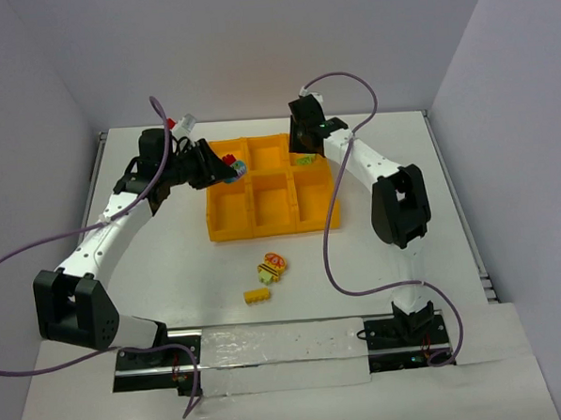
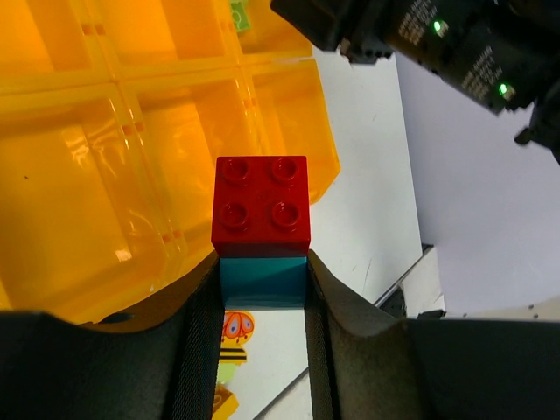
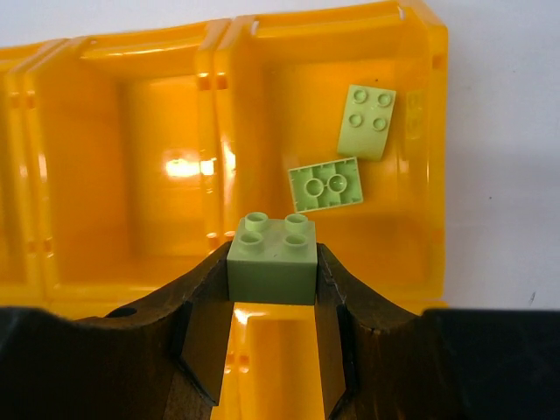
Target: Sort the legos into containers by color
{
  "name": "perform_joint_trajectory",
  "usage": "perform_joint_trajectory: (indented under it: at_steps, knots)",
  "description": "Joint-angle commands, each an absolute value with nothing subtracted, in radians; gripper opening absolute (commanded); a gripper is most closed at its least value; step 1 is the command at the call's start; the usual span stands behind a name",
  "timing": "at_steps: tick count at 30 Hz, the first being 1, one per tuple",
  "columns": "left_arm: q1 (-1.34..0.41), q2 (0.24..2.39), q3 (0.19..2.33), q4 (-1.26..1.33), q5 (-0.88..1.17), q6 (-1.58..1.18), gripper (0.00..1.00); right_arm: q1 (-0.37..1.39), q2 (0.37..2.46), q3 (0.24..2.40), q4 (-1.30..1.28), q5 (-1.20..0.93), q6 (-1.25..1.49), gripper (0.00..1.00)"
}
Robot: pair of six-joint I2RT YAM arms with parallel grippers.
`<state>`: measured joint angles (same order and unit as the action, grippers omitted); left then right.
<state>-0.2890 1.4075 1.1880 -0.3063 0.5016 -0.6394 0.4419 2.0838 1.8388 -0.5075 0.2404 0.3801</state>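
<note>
Tray (image 3: 219, 131) below, left gripper (image 2: 262, 282) clamps a red-and-teal stack (image 2: 261, 210), right gripper (image 3: 273, 273) a lime brick (image 3: 273, 258) (above a lime pair (image 3: 325, 185)).

The tray (image 1: 227, 227) is bright orange-yellow, glossy and faintly see-through. The left fingers (image 2: 197, 341) are black; between them shows a teal brick (image 2: 262, 282) with a red brick (image 2: 261, 206) on it. The right fingers (image 3: 346, 324) are dark brown-black around a lime brick (image 3: 273, 261). A second lime brick (image 3: 367, 121) and a third lime brick (image 3: 325, 185) match it in shade. The table (image 1: 170, 263) is white. On it are a plain yellow brick (image 1: 258, 294) and a cluster (image 1: 273, 266) of yellow, red and green, printed with orange shapes and dark stripes on yellow. The arms (image 1: 103, 238) are white with black joints. The cables (image 1: 332, 254) are purple. Green lights (image 2: 436, 27) glow on black housing.
</note>
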Motion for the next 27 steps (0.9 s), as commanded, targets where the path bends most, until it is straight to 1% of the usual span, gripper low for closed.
perform_joint_trajectory:
  at_steps: [1,4,6,7,10,12,15,17,18,19,21,22,23,27]
  knots:
    - [-0.291,1.411,1.183,-0.311,0.573,-0.596,0.00,0.422,2.125,1.935,-0.550,0.272,0.378,0.09]
    - [-0.291,1.419,1.183,-0.310,0.587,-0.594,0.00,0.412,2.176,1.990,-0.574,0.276,0.371,0.17]
    - [-0.291,1.423,1.181,-0.305,0.598,-0.594,0.00,0.408,2.186,2.005,-0.585,0.275,0.365,0.42]
    - [-0.291,1.425,1.180,-0.302,0.600,-0.595,0.00,0.408,2.186,2.007,-0.584,0.273,0.362,0.57]
    - [-0.291,1.433,1.181,-0.293,0.617,-0.595,0.00,0.408,2.178,2.016,-0.577,0.248,0.356,0.86]
    - [-0.291,1.444,1.184,-0.293,0.631,-0.592,0.00,0.408,2.171,2.023,-0.579,0.236,0.348,0.88]
    - [-0.291,1.454,1.189,-0.291,0.657,-0.575,0.00,0.410,2.146,2.021,-0.587,0.233,0.342,0.88]
    - [-0.291,1.467,1.183,-0.273,0.705,-0.555,0.00,0.411,2.064,1.965,-0.576,0.211,0.341,0.87]
    - [-0.291,1.472,1.181,-0.265,0.724,-0.545,0.00,0.410,2.025,1.936,-0.564,0.155,0.337,0.86]
    - [-0.291,1.473,1.181,-0.259,0.727,-0.543,0.00,0.410,2.019,1.931,-0.546,0.144,0.330,0.86]
    - [-0.291,1.489,1.172,-0.218,0.793,-0.538,0.00,0.410,1.847,1.755,-0.457,-0.032,0.299,0.85]
    - [-0.292,1.489,1.166,-0.214,0.817,-0.538,0.00,0.410,1.838,1.746,-0.428,-0.108,0.293,0.85]
    - [-0.293,1.488,1.151,-0.169,0.863,-0.538,0.00,0.410,1.758,1.661,-0.403,-0.235,0.291,0.84]
    - [-0.295,1.479,1.121,-0.064,0.955,-0.522,0.00,0.411,1.600,1.470,-0.238,-0.513,0.310,0.83]
